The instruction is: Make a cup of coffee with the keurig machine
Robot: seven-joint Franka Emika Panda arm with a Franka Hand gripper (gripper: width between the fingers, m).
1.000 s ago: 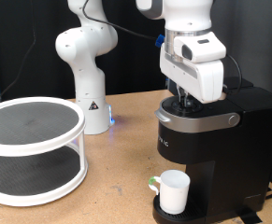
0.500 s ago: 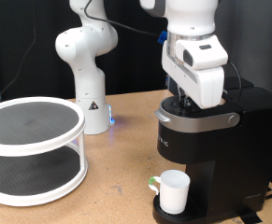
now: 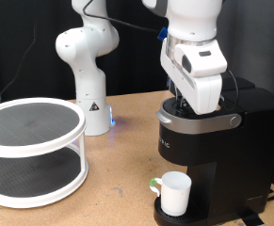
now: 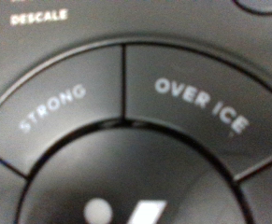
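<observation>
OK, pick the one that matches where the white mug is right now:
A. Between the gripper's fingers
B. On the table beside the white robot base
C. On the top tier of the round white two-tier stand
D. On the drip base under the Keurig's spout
D: the white mug stands on the drip base at the foot of the black Keurig machine, while the gripper is down at the machine's top, away from it.
</observation>
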